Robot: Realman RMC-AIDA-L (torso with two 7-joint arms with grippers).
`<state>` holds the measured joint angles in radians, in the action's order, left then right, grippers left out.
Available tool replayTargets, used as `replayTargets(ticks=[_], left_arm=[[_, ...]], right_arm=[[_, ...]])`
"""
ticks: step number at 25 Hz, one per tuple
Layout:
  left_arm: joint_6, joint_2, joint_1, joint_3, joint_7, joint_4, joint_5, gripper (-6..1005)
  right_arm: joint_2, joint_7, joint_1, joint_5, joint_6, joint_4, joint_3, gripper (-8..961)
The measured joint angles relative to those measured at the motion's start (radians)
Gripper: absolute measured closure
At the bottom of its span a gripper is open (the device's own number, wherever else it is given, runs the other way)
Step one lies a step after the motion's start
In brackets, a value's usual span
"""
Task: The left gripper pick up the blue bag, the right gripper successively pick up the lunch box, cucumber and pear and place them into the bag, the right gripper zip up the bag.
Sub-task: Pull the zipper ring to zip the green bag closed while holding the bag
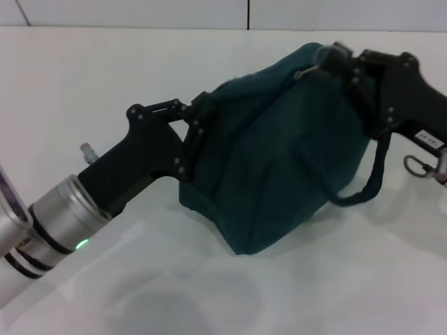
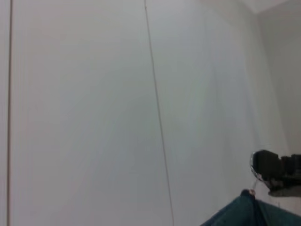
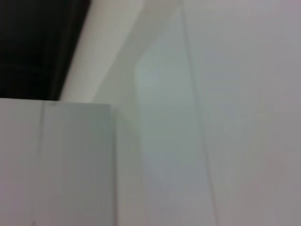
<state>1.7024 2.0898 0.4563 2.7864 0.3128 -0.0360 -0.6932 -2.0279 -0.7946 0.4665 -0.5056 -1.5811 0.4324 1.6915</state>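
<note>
The blue bag [image 1: 279, 153] sits on the white table, bulging, with one loop handle [image 1: 370, 185] hanging off its right side. My left gripper [image 1: 198, 118] comes in from the lower left and is shut on the bag's left top edge. At the bag's upper right corner my right gripper [image 1: 334, 59] is closed at the zipper's silver ring pull [image 1: 305, 72]. The left wrist view shows the right gripper [image 2: 275, 172] with the ring [image 2: 254, 167] at its tip, above the bag's top [image 2: 249, 212]. The lunch box, cucumber and pear are out of view.
White table [image 1: 314, 293] stretches all round the bag, with a wall seam behind it. A small grey stub [image 1: 87, 150] pokes up beside the left arm. A black cable loop hangs under the right arm. The right wrist view shows only wall and ceiling.
</note>
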Motion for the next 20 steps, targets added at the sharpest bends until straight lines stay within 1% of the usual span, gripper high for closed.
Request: replayTargets(ticks=[3,9,15,20], left_arm=[[-0.003,0.001,-0.007,0.001,0.000,0.010,0.000,941],[-0.009,0.001,-0.018,-0.002,0.000,0.012,-0.011,942],[-0.024,0.000,-0.023,-0.009,0.001,0.014,-0.037,942],[-0.031,-0.003,-0.024,-0.009,0.005,0.016,-0.064,943]], right_arm=[[0.000,-0.007,-0.005,0.052,0.001,-0.035,0.000,942],[0.006,-0.047,-0.005,0.100,0.001,-0.101,-0.009,941],[0.011,-0.049,-0.017,0.115,-0.005,-0.137,-0.010,941],[0.012,-0.049,-0.042,0.115,-0.001,-0.144,-0.018,941]])
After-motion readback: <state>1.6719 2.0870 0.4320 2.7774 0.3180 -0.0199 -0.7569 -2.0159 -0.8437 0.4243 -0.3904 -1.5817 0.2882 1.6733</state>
